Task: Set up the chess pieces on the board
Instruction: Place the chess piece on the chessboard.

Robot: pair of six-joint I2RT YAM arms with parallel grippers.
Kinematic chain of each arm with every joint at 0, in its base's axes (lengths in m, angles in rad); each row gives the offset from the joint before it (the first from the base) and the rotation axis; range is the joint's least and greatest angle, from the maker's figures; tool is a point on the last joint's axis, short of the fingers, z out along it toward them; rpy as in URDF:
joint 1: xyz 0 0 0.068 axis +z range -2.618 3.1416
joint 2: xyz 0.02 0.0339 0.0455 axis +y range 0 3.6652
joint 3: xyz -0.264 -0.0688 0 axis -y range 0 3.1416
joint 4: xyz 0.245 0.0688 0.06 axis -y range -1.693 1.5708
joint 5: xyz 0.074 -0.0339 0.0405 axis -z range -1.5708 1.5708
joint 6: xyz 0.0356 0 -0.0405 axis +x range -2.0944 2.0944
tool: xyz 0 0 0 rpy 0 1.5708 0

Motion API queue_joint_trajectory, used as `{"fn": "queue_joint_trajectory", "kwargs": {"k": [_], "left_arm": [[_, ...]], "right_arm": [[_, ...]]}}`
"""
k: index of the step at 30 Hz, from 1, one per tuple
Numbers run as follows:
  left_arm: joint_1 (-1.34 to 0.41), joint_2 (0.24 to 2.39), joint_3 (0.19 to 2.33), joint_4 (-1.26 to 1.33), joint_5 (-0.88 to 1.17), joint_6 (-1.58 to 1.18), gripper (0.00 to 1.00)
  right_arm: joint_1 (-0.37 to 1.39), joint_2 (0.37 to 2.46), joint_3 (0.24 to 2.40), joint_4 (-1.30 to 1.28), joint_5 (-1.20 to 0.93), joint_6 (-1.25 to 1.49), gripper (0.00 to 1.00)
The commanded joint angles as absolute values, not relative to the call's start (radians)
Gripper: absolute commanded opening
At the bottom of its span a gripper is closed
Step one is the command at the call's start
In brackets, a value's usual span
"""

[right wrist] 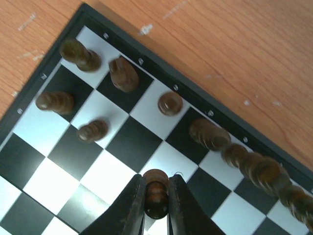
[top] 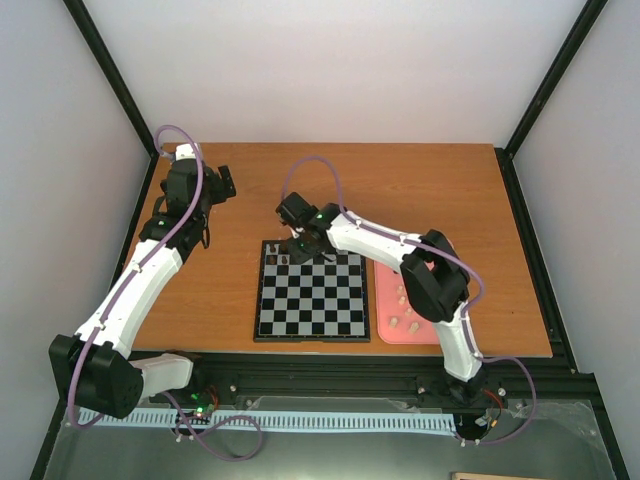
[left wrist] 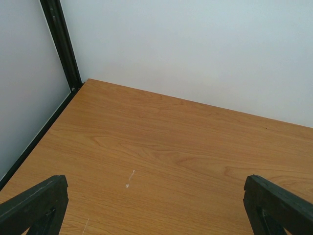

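Left side: left claw (top: 222, 184) sits above the far-left corner of the counter (top: 430, 190), well apart from the board. In the left wrist view its fingers (left wrist: 34, 205) stand wide apart, with bare wood between them and nothing held.

Centre: the board (top: 312, 300) lies flat on the middle of the counter, its near side close to the counter's near edge.

The right claw (right wrist: 156, 205) is over the board's far-left corner. In the right wrist view its 2 fingers are clamped on 1 dark piece (right wrist: 156, 191), which stands upright between them in the third rank in from the far border. I cannot tell whether its base touches the board.

5 other dark pieces (right wrist: 122, 73) stand in that corner:
- 3 are in the row along the far border.
- 2 are in the next row in.
- Each is on its own square, and all are apart from one another.

Further along the far row a string of dark pieces (right wrist: 254, 166) runs toward the right. It is too blurred to count.

Right side: a pink tray (top: 384, 290) lies just beside the board's right side, near the counter's near edge, and is partly covered by the right arm. At least 3 pale pieces (top: 395, 322) rest on it.
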State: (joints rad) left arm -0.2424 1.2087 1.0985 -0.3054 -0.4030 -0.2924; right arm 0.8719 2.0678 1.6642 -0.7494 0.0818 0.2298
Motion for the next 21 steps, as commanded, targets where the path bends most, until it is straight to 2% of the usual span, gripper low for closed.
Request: {"fn": "queue_joint_trajectory", "kwargs": {"k": [1, 8, 21], "left_arm": [[-0.245, 1.19, 1.108, -0.283, -0.418, -0.287, 1.0], [-0.245, 1.192, 1.109, -0.282, -0.422, -0.284, 1.0], [-0.245, 1.203, 1.11, -0.278, -0.421, -0.285, 1.0]], "right_arm": [[0.887, 2.123, 1.759, -0.793, 0.054, 0.201, 0.12], [0.894, 2.197, 1.832, -0.821, 0.034, 0.189, 0.13], [0.896, 2.238, 1.839, -0.822, 0.034, 0.18, 0.13]]}}
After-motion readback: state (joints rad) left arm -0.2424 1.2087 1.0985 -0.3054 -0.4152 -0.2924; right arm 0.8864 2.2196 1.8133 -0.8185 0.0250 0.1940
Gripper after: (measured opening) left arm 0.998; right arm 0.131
